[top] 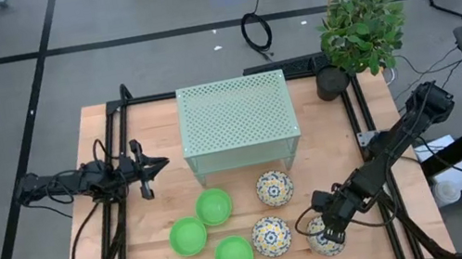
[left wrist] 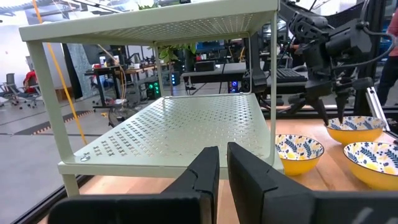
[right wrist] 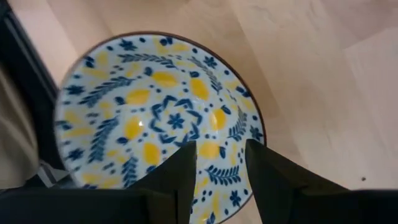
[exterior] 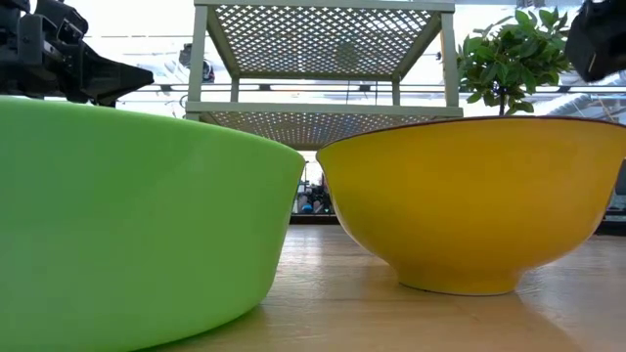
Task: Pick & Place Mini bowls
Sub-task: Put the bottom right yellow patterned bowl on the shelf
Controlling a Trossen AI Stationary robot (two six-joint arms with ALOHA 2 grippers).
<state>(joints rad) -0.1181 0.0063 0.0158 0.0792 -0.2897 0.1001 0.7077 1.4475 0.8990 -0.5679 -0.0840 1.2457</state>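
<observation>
Six mini bowls sit on the near half of the wooden table. Three are plain green (top: 214,206), (top: 188,236), (top: 233,255); three are floral (top: 274,188), (top: 270,236), (top: 324,238). My right gripper (top: 326,226) hangs open over the rightmost floral bowl (right wrist: 155,118), pointing down. One finger (right wrist: 180,180) is over its inside and the other (right wrist: 273,180) at its rim (right wrist: 258,134); no touch shows. My left gripper (left wrist: 222,165) waits shut at the table's left (top: 145,169), facing the stand.
The pale green perforated stand (top: 236,119) occupies the table's far middle, with an open shelf (left wrist: 186,130) beneath its top. A potted plant (top: 361,32) sits at the far right corner. Black frame rails (top: 362,117) run along both sides. Bare wood lies left of the green bowls.
</observation>
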